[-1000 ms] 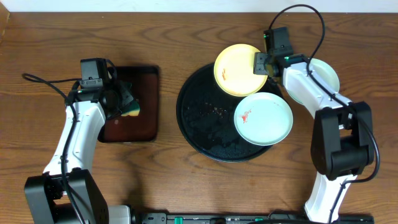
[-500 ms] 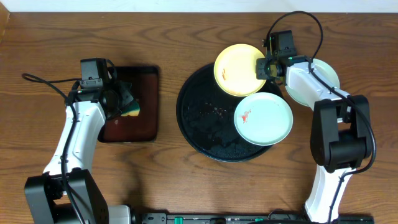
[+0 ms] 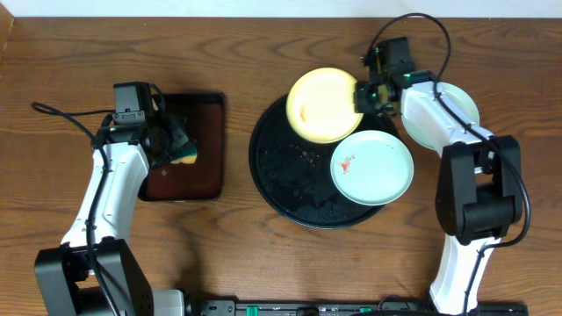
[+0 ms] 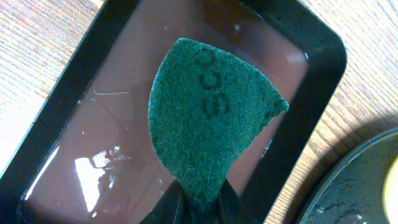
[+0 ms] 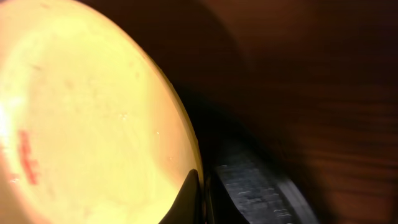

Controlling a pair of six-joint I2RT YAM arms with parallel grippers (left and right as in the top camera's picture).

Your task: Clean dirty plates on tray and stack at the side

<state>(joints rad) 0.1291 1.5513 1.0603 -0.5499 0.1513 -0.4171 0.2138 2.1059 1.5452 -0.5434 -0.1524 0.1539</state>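
The pale yellow plate (image 3: pixel 322 104) is tilted up over the black round tray's (image 3: pixel 281 180) far edge, with my right gripper (image 3: pixel 363 95) shut on its right rim. In the right wrist view the yellow plate (image 5: pixel 81 124) fills the left, a red smear on it, its rim pinched by my right gripper (image 5: pixel 200 199). A pale blue plate (image 3: pixel 371 167) with a red smear lies flat on the tray's right side. Another pale plate (image 3: pixel 457 110) lies on the table right of the tray. My left gripper (image 3: pixel 169 140) is shut on a green sponge (image 4: pixel 208 118) over the small brown tray (image 4: pixel 93 143).
The small rectangular brown tray (image 3: pixel 198 162) holds a shallow film of liquid and sits left of the black tray. A black cable (image 3: pixel 53 112) trails across the wood at the far left. Bare wooden table (image 3: pixel 237 254) lies in front of both trays.
My right gripper has shut on the yellow plate's right rim and lifted it, so the plate now tilts and sits a little further left. The left arm has not moved.
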